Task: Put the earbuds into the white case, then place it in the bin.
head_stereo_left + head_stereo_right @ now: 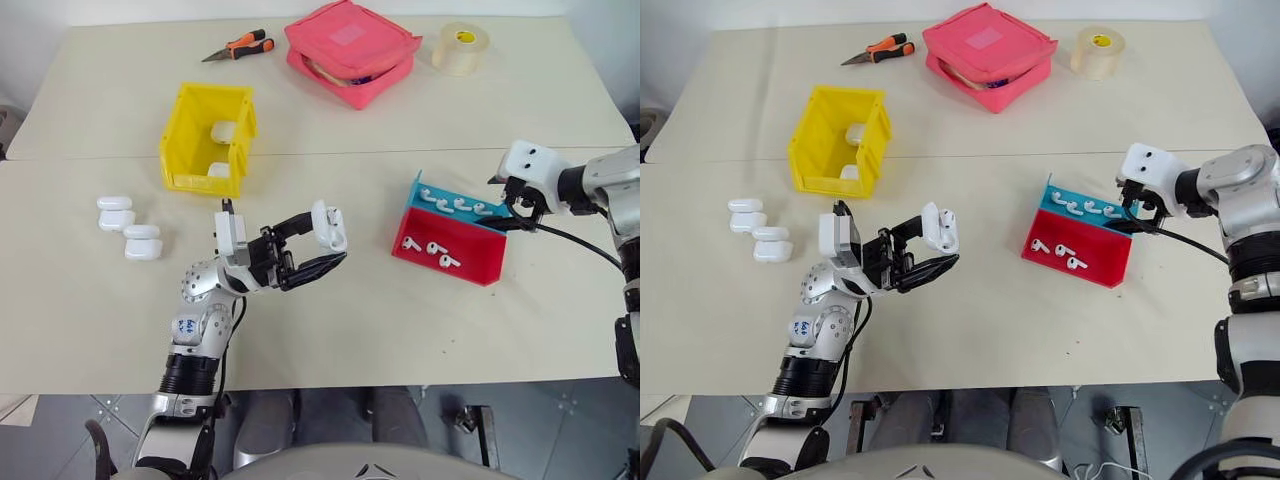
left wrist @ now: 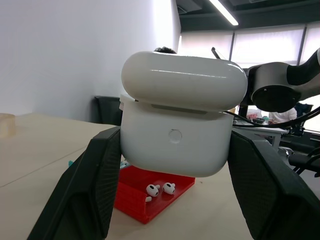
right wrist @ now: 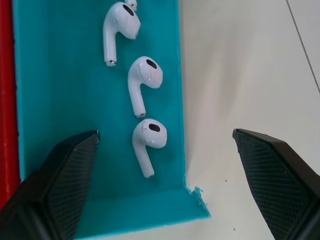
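Glossy white case (image 1: 329, 226) clamped between the black fingers of the left gripper (image 1: 318, 248), lid hinged open and held up off the table near its centre, presumably so an earbud can be dropped in. Left forearm rising from 6 o'clock, wrist bent so the fingers point toward 3 o'clock and slightly upward.

Spread wide and empty, right gripper (image 3: 165, 165) poised above the teal half of a red and blue tray (image 1: 478, 270), at 3 o'clock from the held case. Straddled by its fingers, one earbud (image 3: 148, 140) at the teal corner (likely the next pick). More earbuds in both halves. Right arm reaching in from the 3 o'clock edge, angled downward.

Yellow bin (image 1: 208, 137) at 11 o'clock from the held case, already holding two cases. Two spare cases (image 1: 130, 228) lying at 9 o'clock.
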Motion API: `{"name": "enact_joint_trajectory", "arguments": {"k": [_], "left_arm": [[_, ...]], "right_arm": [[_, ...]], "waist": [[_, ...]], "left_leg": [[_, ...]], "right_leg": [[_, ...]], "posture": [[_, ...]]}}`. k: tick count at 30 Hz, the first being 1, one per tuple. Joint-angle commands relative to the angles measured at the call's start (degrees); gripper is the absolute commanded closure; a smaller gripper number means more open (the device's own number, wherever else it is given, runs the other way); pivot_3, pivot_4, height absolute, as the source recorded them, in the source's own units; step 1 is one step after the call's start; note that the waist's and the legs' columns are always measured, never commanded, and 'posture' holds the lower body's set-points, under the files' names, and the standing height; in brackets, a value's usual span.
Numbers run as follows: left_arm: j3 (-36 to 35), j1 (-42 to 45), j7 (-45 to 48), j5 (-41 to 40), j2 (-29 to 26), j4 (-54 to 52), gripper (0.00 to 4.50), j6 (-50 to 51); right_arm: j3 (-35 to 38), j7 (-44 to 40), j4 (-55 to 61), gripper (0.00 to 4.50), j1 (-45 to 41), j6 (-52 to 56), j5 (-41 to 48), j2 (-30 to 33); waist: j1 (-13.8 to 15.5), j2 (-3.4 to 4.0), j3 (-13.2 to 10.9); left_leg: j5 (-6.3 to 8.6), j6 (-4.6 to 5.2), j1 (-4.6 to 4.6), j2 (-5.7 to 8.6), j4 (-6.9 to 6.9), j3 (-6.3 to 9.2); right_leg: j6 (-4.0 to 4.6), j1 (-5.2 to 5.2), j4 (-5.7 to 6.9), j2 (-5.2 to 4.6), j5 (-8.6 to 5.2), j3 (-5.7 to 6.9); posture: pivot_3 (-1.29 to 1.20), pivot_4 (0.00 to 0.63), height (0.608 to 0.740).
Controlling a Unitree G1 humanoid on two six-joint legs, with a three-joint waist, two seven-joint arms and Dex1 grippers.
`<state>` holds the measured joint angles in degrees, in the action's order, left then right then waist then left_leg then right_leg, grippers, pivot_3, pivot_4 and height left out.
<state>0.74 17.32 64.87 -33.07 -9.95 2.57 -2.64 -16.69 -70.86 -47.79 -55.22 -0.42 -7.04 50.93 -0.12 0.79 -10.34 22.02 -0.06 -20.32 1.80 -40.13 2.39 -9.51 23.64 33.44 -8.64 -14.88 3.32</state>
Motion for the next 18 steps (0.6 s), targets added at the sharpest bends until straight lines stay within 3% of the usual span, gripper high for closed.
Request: {"name": "enact_joint_trajectory", "arguments": {"k": [1,5,6,8,13,18], "left_arm": [[-0.05,-0.16,-0.65,-0.31,-0.04,-2.9,1.69,-0.78],[0.05,-0.46,-1.16,-0.42,-0.22,-3.55,1.69,-0.59],[0.18,-0.53,-1.19,-0.44,-0.24,-3.71,1.69,-0.53],[0.41,-0.55,-1.3,-0.44,-0.23,-3.97,1.69,-0.37],[0.59,-0.07,-1.54,-0.41,-0.13,-3.96,1.69,-0.14],[0.79,0.62,-1.34,-0.44,-0.08,-3.56,1.69,-0.08]], "right_arm": [[-0.28,-2.02,-2.56,0.03,-1.03,-1.48,-1.61,-0.79],[-0.75,-3.45,-3.92,0.03,-1.79,-1.86,-3.03,-1.7],[-0.68,-3.62,-4.08,0.2,-1.93,-1.46,-3.24,-1.95],[-0.52,-3.99,-4.2,0.6,-2.05,-0.99,-3.65,-2.32],[-0.35,-4.52,-3.92,2.29,-1.64,-0.39,-4.49,-2.32],[-0.52,-3.44,-4.53,2.29,-1.83,-0.22,-5.72,-2.18]], "waist": [[-0.03,0.0,0.0],[-0.07,0.0,0.0],[-0.08,0.0,0.0],[-0.09,0.0,0.0],[-0.04,0.0,0.01],[-0.04,0.0,0.01]], "left_leg": [[0.0,0.0,0.01,-0.01,0.0,0.01],[0.0,-0.01,0.02,-0.01,-0.02,0.01],[0.0,-0.01,0.02,-0.01,-0.01,0.02],[0.0,-0.02,0.02,-0.02,-0.01,0.02],[-0.01,-0.03,0.07,-0.02,-0.07,0.02],[-0.01,-0.03,0.07,-0.01,-0.08,0.03]], "right_leg": [[0.0,0.0,0.01,0.0,0.0,0.0],[0.0,-0.01,0.02,0.0,0.0,0.01],[0.0,-0.01,0.01,0.0,0.0,0.01],[0.0,-0.01,0.02,0.01,0.0,0.01],[0.0,-0.08,0.05,0.01,0.0,0.0],[0.0,-0.08,0.06,0.0,0.0,0.0]], "posture": [[0.0,0.15,0.74],[0.0,0.15,0.74],[0.0,0.15,0.74],[0.0,0.15,0.74],[0.0,0.15,0.74],[0.0,0.15,0.74]]}}
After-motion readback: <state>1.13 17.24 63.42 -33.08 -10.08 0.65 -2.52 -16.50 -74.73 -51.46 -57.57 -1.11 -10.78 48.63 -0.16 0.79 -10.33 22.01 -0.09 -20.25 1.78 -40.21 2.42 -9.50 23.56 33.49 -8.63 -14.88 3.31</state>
